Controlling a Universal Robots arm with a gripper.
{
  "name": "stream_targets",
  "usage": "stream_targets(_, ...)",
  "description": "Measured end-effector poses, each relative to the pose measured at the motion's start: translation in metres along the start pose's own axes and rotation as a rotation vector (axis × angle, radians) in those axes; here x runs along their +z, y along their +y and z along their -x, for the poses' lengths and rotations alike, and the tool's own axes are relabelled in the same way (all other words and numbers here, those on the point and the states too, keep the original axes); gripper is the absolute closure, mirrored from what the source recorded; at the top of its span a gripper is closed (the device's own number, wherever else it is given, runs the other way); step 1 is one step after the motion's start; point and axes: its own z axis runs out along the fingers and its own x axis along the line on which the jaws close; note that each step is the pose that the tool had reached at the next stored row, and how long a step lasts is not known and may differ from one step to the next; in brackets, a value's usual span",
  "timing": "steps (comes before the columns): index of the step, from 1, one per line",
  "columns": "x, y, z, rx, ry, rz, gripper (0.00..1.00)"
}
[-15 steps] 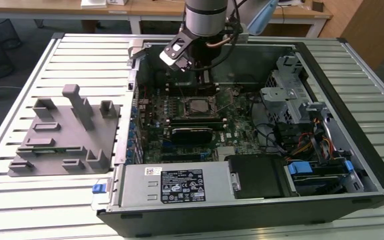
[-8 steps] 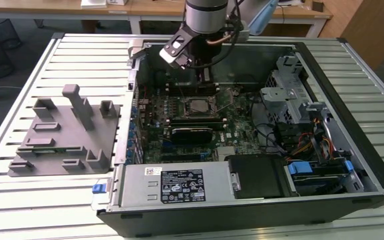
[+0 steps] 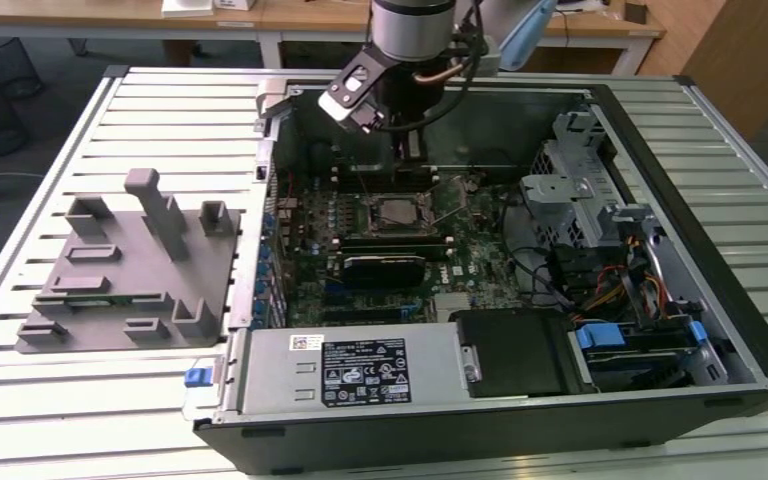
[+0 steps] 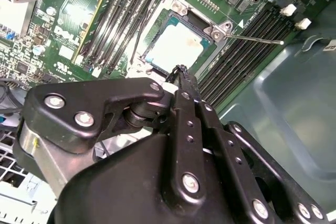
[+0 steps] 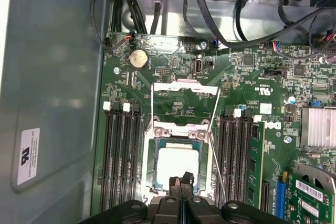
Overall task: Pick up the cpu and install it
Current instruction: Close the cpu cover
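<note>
Slatted grey table (image 3: 77,400) holds an open computer case (image 3: 491,432). Inside, the cpu (image 5: 176,163) already lies flat in its socket (image 5: 148,167). The socket's metal cover frame (image 5: 184,88) is not yet shut. The claw (image 5: 181,183) hangs close over it, tips pressed together, holding nothing.

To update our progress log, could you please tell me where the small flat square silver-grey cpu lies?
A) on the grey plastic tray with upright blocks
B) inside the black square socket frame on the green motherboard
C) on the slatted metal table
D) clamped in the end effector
B: in the first wrist view the small flat square silver-grey cpu sits within the black square socket frame, and the end effector holds nothing.
</note>
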Motion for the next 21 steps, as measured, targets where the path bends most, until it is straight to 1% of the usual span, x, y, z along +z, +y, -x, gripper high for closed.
stream_targets(9, -0.0069, 0.0003, 0.0, 0.0, 0.0002, 0.0001, 0.89)
stream_targets(21, -0.0186, 0.0007, -0.0001, 0.0, 0.0004, 0.0001, 0.89)
